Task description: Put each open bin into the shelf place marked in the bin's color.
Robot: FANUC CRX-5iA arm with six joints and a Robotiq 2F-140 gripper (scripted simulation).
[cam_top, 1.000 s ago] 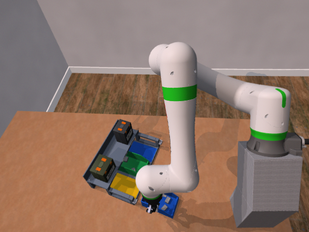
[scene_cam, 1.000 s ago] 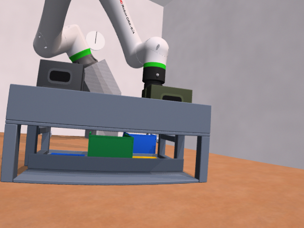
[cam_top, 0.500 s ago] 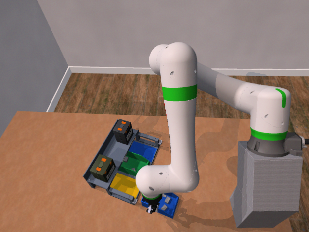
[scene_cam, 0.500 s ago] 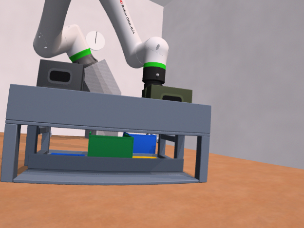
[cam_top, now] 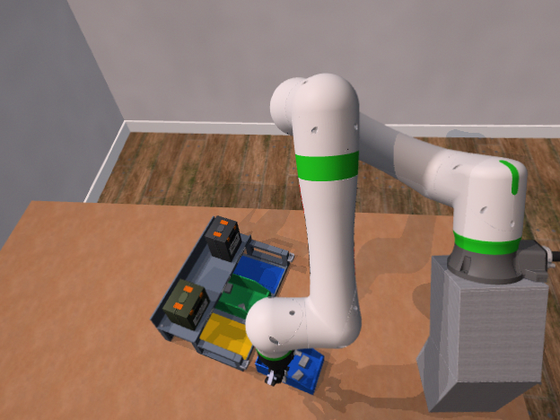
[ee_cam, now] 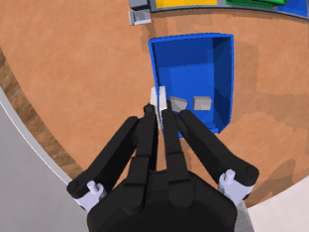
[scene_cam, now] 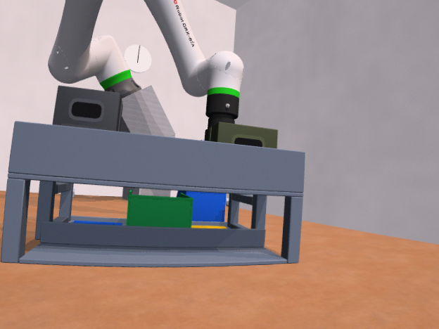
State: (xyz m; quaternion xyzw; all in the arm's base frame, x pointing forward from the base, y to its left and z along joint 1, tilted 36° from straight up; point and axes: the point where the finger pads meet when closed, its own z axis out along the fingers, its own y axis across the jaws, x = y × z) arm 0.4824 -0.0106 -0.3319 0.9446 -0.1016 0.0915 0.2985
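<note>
The blue bin hangs a little above the table just in front of the shelf's yellow-marked place, with two grey parts inside. It also shows in the wrist view and behind the shelf in the exterior view. My gripper points down and is shut on the blue bin's side wall near its outer end; it also shows in the top view. The green bin stands in the shelf's middle place. The blue-marked place holds no bin.
The grey shelf has a front lip and an upper board. A dark grey box and an olive box stand on that board. My arm's lower link hangs over the shelf's front. The robot's grey pedestal stands to the right.
</note>
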